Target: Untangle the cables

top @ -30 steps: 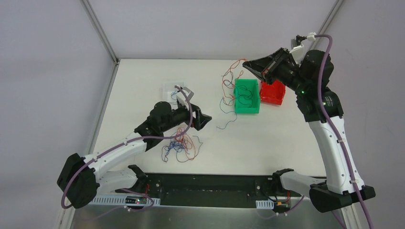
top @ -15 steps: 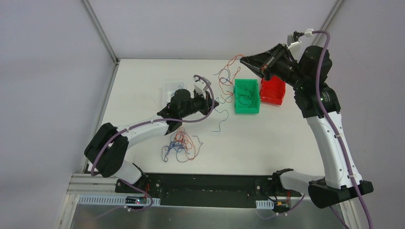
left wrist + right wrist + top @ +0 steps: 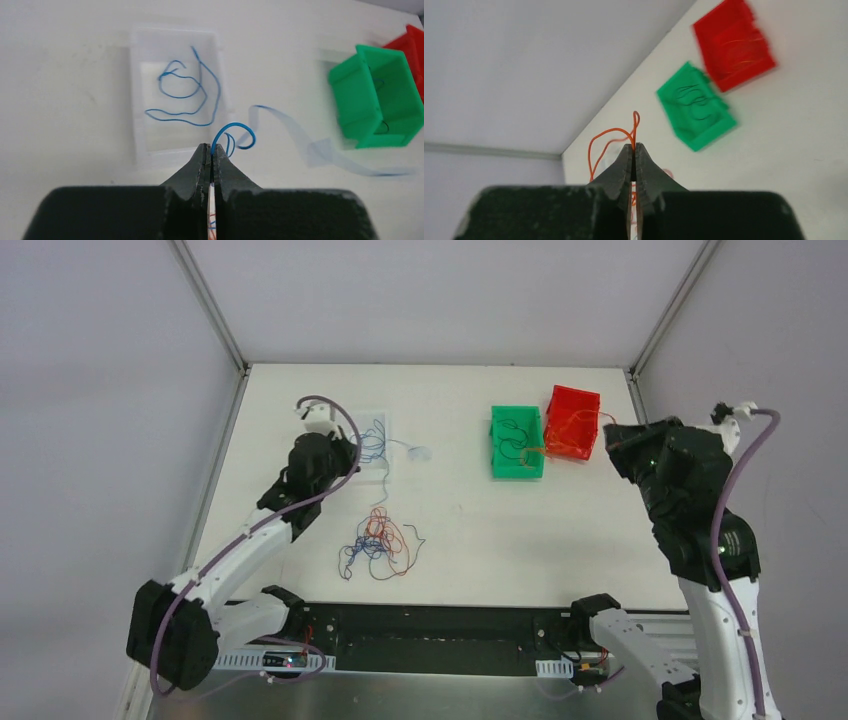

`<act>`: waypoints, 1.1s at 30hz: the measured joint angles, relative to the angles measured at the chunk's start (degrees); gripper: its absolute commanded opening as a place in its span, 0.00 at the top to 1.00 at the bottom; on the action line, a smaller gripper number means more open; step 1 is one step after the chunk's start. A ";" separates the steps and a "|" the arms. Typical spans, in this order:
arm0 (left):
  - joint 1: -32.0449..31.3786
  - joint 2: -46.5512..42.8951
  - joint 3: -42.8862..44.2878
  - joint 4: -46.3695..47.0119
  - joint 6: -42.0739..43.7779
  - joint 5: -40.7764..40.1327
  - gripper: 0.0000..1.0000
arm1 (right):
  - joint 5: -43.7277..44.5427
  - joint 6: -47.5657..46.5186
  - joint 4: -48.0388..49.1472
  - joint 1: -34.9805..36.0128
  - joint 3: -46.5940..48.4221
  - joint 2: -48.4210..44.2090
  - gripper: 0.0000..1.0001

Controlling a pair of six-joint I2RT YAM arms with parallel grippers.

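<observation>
Status: sorting step, both arms mid-delivery.

Left claw (image 3: pixel 212 152) is pressed together, pinching a thin blue wire (image 3: pixel 235 131) whose free end curls up just past the tips. It sits at the near edge of the shallow clear plastic tray (image 3: pixel 137 125). One loose blue strand (image 3: pixel 182 95) already lies inside. The curl hangs just outside the tray's near right corner. I judge it needs a small push forward over the tray floor before I spread the claw, else the wire springs onto the white desk (image 3: pixel 500 530).

Right claw (image 3: pixel 634 149) is also pressed together, pinching a thin orange-red wire (image 3: pixel 610 132). From the top view that wire runs from the claw across the red plastic bin (image 3: pixel 575 392). Its tail seems to reach the rim of the green plastic bin (image 3: pixel 517 470), which holds black strands (image 3: pixel 515 438). Wrist view is blurred, can't tell more there. Next move, I'd say: draw the tail clear of the green bin, bunch it over the red one, then release.

The knot of red and blue wires (image 3: pixel 378 543) lies on the desk near the arm bases, apart from both claws. Several strands look left in it, so the job is partway. Risk: a hair-thin, springy strand clings to a finger on release.
</observation>
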 measured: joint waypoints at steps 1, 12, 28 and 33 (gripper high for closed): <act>2.12 -2.73 -0.85 -2.05 -0.61 -1.27 1.00 | 4.63 -0.68 -1.66 -0.20 -1.77 -1.86 1.00; 3.69 -9.60 8.07 -12.92 -0.09 -4.96 1.00 | 13.29 -4.92 -6.64 -1.16 -16.28 -1.22 1.00; 3.78 3.65 20.87 -15.72 3.63 -4.02 1.00 | 5.25 -4.98 -2.01 -1.16 -22.97 -1.51 1.00; 3.78 5.14 22.88 -16.13 3.63 -3.37 1.00 | 4.94 -5.05 -1.27 -1.16 -23.52 -1.57 1.00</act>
